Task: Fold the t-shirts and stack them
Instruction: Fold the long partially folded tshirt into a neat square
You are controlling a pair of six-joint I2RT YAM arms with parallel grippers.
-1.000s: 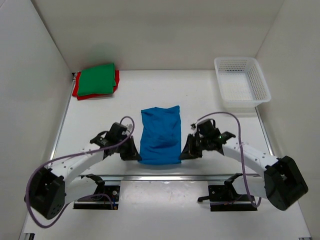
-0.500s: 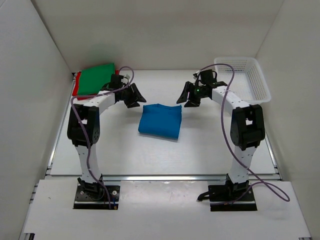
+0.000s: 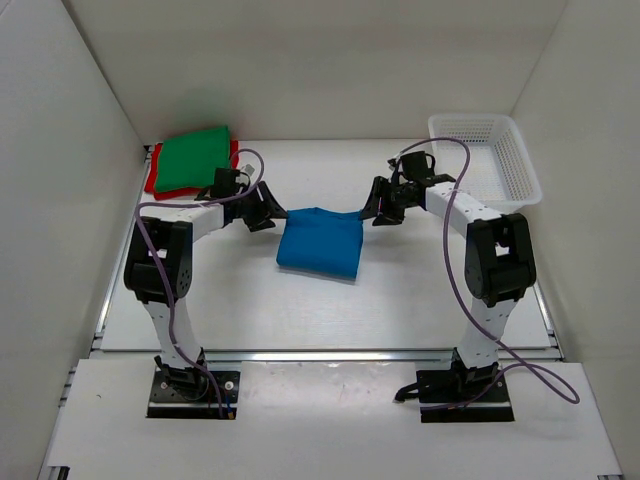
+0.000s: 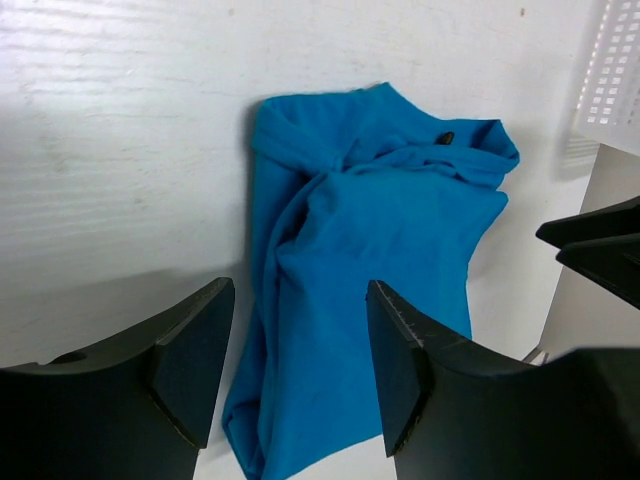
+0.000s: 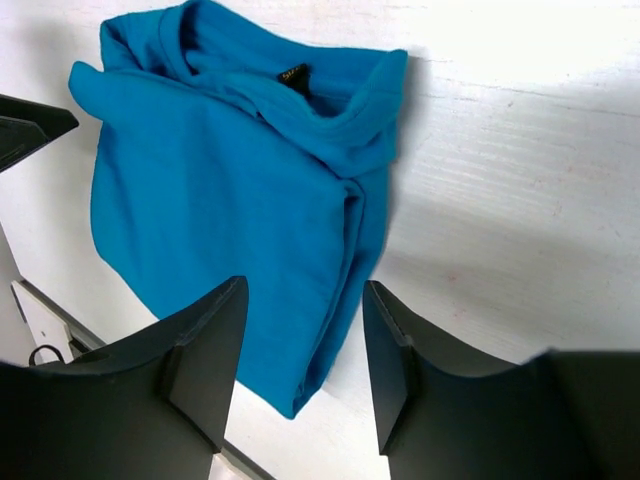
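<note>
The bright blue t-shirt (image 3: 320, 241) lies folded into a small rectangle in the middle of the table. It also fills the left wrist view (image 4: 370, 260) and the right wrist view (image 5: 230, 200), collar end up. A green t-shirt (image 3: 193, 157) rests folded on a red t-shirt (image 3: 152, 180) at the back left. My left gripper (image 3: 262, 211) is open just left of the blue shirt's far edge, holding nothing (image 4: 300, 385). At the shirt's far right corner my right gripper (image 3: 378, 207) is open and empty too (image 5: 305, 370).
A white mesh basket (image 3: 483, 171) stands at the back right, close behind the right arm. White walls enclose the table on the left, back and right. Both arm bases sit at the near edge.
Both grippers carried the near edge of the blue shirt to the far side, halving it, then let go. Since then they have moved slightly closer to the shirt's far corners.
</note>
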